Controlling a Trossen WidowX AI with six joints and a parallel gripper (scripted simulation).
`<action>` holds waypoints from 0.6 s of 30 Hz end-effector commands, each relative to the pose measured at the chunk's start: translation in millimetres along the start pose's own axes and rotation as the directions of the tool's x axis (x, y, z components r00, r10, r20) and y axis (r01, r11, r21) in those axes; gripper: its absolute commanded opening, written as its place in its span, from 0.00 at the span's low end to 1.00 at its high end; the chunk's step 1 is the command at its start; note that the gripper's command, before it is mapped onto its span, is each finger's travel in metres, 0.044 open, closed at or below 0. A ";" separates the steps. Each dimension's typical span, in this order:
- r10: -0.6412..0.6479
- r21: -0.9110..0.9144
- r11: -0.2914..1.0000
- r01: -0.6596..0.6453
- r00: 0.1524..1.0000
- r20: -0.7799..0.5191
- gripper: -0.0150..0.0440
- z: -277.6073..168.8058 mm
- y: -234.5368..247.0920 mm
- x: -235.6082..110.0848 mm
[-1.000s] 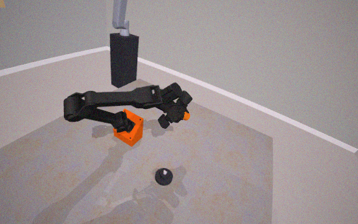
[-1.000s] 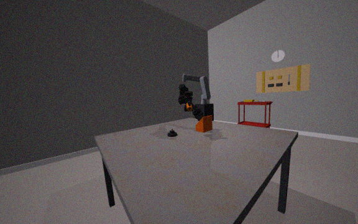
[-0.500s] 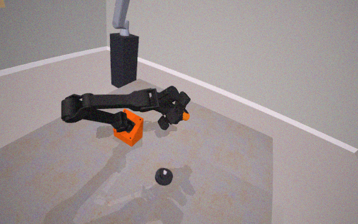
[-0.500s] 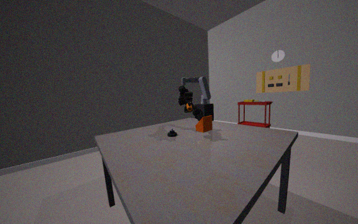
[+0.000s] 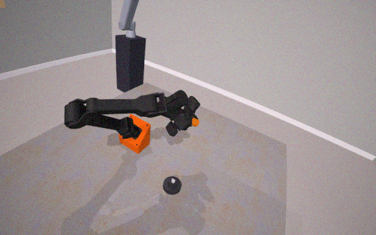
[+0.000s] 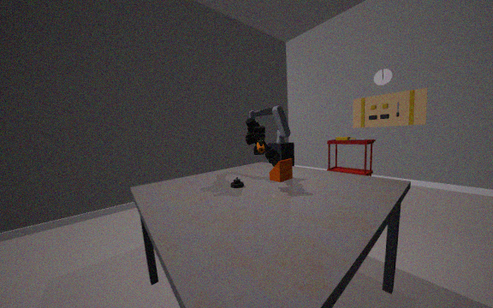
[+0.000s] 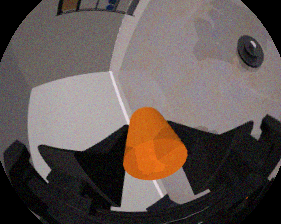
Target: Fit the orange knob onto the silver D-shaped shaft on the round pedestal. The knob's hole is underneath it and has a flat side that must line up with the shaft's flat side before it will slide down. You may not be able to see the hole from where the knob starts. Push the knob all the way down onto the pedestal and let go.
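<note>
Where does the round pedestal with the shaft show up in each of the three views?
Top: pedestal lower centre, on the table.
Exterior: small dark lump left of the orange base.
Wrist: upper right, beyond the held knob.
Shared landmark: the orange knob in the gripper.

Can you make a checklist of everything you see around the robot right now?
Surface: grey table with faint stains and shadows.
Job's things: orange knob held up in the air; round pedestal with its silver shaft stands apart, nothing on it yet.
Clutter: nothing seen.
Grippers: gripper shut on the knob.
Cables: nothing seen.
Surroundings: orange arm base, dark pillar, red cart, wall clock, tool board.
</note>
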State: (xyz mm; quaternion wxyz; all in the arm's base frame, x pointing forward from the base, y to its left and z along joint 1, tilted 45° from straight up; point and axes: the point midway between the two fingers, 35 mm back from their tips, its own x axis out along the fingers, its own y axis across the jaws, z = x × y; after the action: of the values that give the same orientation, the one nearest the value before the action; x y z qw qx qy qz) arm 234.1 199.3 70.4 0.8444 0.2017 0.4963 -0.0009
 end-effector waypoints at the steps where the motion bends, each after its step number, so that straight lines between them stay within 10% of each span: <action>1: 0.004 0.003 1.000 -0.004 1.000 0.001 0.25 0.6 1.7 -0.5; 18: -0.073 0.005 0.997 0.073 0.997 0.003 0.25 1.3 -5.9 6.8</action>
State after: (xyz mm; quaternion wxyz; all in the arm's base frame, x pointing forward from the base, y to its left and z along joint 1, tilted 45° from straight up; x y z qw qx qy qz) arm 235.2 194.2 65.3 0.8446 0.1925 0.4992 -0.0181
